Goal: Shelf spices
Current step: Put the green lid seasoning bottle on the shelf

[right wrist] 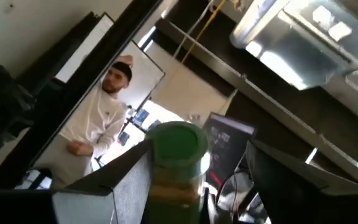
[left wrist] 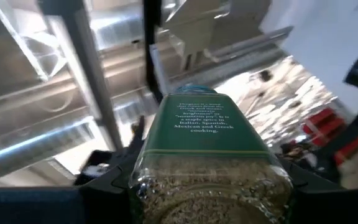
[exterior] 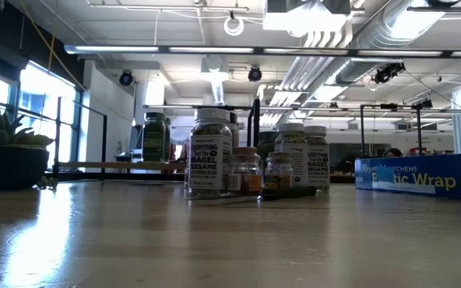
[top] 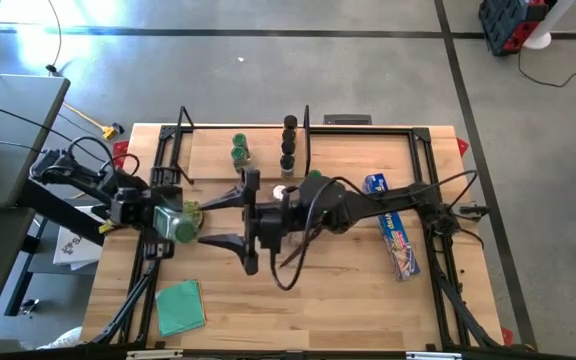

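My left gripper (top: 163, 218) is at the table's left, shut on a spice jar (top: 180, 228) with a green cap and a green label (left wrist: 204, 124). My right gripper (top: 204, 222) reaches in from the right and is open. Its fingers stand on either side of that jar's green cap (right wrist: 178, 144). The shelf (top: 218, 150) stands at the far side and carries green-capped jars (top: 239, 150) and black-capped jars (top: 288, 142). More spice jars (exterior: 211, 152) stand on the table beneath the right arm. Neither gripper shows in the low view. My left gripper pinches the jar's glass lower body (left wrist: 210, 186) between its two fingers (left wrist: 107, 180), near the base. The jar points along the fingers, tilted upward with its cap away from the gripper, clear of the table. My right gripper: whether either finger touches the jar I cannot tell.
A long blue wrap box (top: 393, 228) lies on the table's right part. A green cloth (top: 180, 305) lies near the front left. Black frame rails (top: 438, 200) run along the table's sides. A person in white (right wrist: 107, 112) shows beyond the table.
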Robot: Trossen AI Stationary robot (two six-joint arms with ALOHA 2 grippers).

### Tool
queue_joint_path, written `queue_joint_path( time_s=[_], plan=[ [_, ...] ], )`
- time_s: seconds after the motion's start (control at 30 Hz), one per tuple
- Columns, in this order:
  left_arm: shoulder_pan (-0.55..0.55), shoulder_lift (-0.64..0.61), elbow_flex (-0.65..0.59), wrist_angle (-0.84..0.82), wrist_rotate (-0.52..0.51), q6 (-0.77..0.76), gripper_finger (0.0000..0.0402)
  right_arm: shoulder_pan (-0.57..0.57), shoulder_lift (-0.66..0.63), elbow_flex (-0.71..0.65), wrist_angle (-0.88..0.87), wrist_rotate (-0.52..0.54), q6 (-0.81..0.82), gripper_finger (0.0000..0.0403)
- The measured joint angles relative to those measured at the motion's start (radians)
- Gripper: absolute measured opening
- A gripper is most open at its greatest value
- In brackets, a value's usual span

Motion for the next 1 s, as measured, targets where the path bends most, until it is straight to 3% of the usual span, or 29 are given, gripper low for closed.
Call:
queue_joint_path(
  time_s=[0.17, 0.67, 1.0],
  plan=[
    [0.029, 0.044, 0.001, 0.054, 0.028, -0.038, 0.0187, 0.001, 0.037, 0.0, 0.066, -0.013, -0.016, 0.0249],
    [0.099, 0.09, 0.0, 0.047, 0.032, -0.048, 0.0187, -0.022, 0.041, 0.0, 0.045, -0.024, 0.064, 0.0248],
    [0.1, 0.083, 0.0, 0.052, 0.053, -0.063, 0.0187, -0.032, 0.041, 0.0, 0.054, -0.058, 0.084, 0.02]
  ],
)
